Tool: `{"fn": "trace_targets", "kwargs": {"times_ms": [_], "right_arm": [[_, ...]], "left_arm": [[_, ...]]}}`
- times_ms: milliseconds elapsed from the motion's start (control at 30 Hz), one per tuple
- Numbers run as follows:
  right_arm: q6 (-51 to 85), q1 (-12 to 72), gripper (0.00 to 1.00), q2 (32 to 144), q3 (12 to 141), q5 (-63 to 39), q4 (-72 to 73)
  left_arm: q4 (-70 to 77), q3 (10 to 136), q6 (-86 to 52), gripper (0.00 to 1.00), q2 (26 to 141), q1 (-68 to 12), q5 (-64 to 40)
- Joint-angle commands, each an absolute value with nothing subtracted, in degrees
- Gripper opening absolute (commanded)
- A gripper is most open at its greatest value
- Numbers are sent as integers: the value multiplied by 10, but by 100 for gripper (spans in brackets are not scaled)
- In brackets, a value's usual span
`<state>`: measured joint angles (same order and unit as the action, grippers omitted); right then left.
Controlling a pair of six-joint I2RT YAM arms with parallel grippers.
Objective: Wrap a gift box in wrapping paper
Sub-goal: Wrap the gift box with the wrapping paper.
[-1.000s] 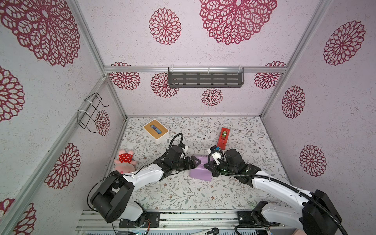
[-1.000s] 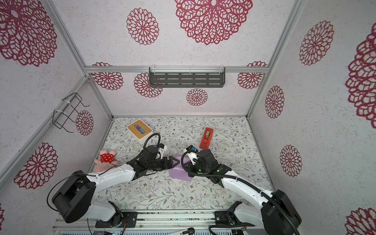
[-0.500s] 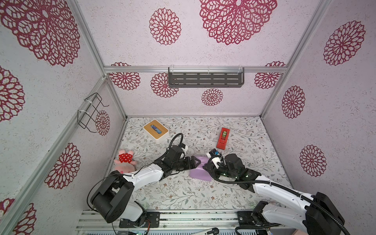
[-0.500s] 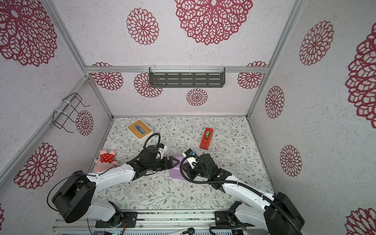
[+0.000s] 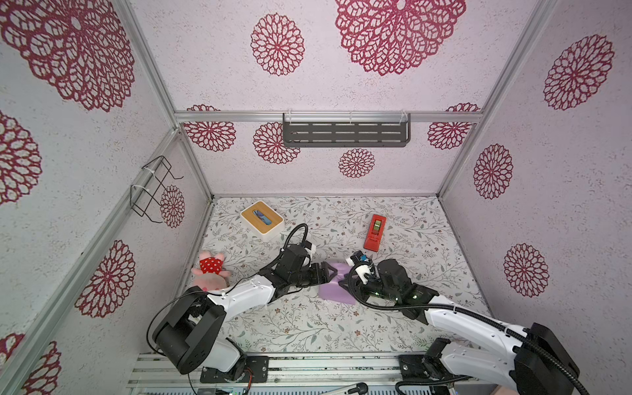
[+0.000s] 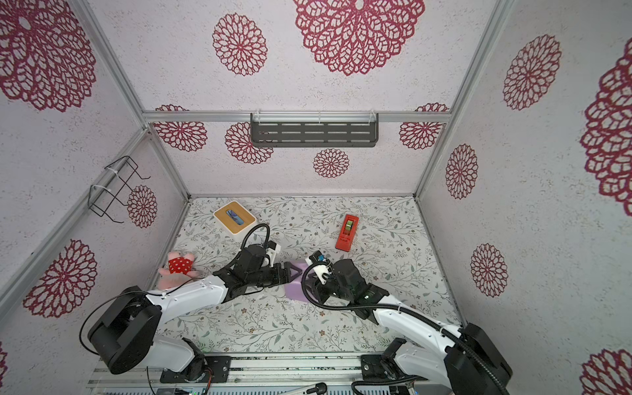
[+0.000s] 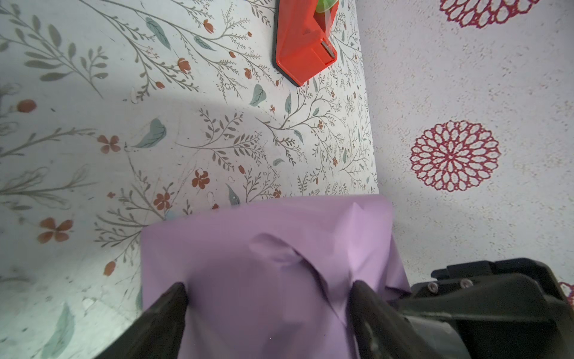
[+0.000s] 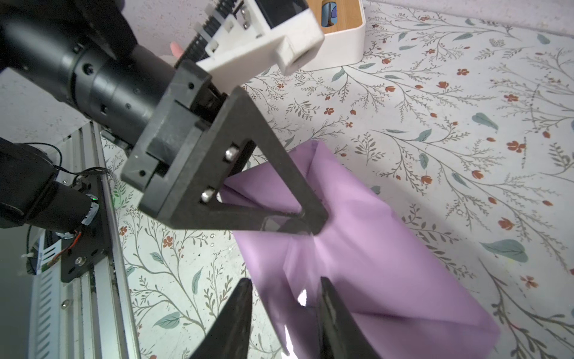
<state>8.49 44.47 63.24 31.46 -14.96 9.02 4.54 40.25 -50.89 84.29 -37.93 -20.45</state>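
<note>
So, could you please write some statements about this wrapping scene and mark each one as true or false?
1. The wrapping paper lies flat and unfolded. False: it is folded into a box shape.
2. The red tape dispenser stands apart from both arms. True.
3. The white box with the wooden top lies between the end effectors. False: it stands near the far left corner, and the wrapping paper lies between them.
4. The left end effector has its fingers spread over the lilac paper. True.
5. The right end effector is shut. False: its fingers stand apart.
</note>
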Motion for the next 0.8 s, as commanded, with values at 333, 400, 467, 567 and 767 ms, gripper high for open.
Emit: {"fn": "trace_targets", "kwargs": {"times_ms": [333, 400, 467, 567, 767], "right_arm": [[106, 439, 52, 644, 333, -96, 36], [106, 439, 54, 646, 335, -95, 36], [106, 438, 55, 648, 337, -95, 36], [104, 438, 58, 649, 342, -88, 33], [110, 437, 68, 650, 363, -82, 28]], "left_arm": [[-55, 379, -498, 83, 870, -382, -190], [-55, 378, -498, 83, 869, -383, -190], [-55, 378, -498, 83, 869, -383, -190], [-55, 378, -499, 82, 869, -382, -190], [-55, 380, -498, 82, 871, -382, -191]]}}
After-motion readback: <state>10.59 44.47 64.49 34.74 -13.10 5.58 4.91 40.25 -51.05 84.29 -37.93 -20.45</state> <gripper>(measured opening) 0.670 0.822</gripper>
